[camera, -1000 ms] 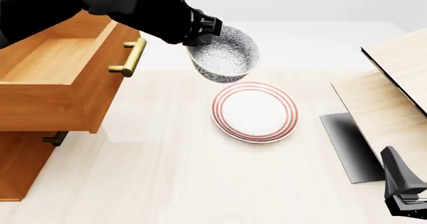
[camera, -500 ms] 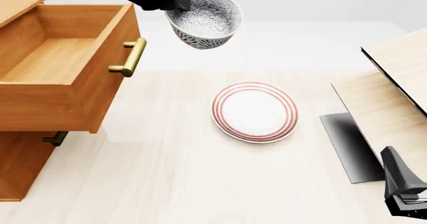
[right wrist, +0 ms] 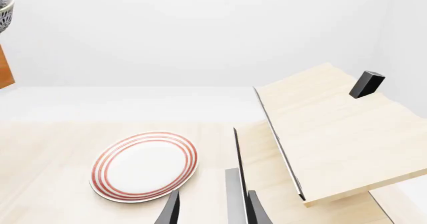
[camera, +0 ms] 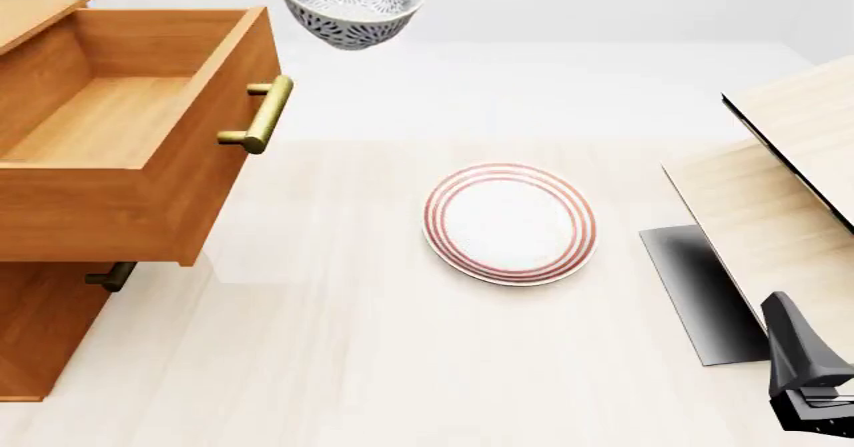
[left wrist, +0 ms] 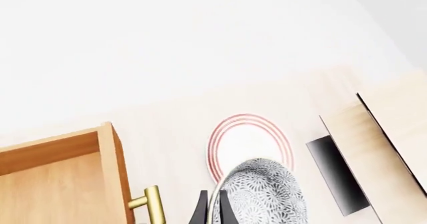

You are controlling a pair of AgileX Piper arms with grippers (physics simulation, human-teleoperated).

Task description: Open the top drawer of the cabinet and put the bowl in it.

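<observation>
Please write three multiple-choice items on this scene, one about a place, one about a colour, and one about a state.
1. Where is the bowl?
A. on the plate
B. held in the air by the left gripper
C. inside the top drawer

2. What colour are the plate's rings?
A. red
B. green
C. black

3. What state is the top drawer in?
A. shut
B. pulled open with nothing in it
C. open with the plate inside

Answers:
1 B: the bowl hangs above the table, right of the drawer, with the left gripper pinching its rim.
2 A: the plate is white with red rings.
3 B: the top drawer stands out from the cabinet, its wooden floor bare.
</observation>
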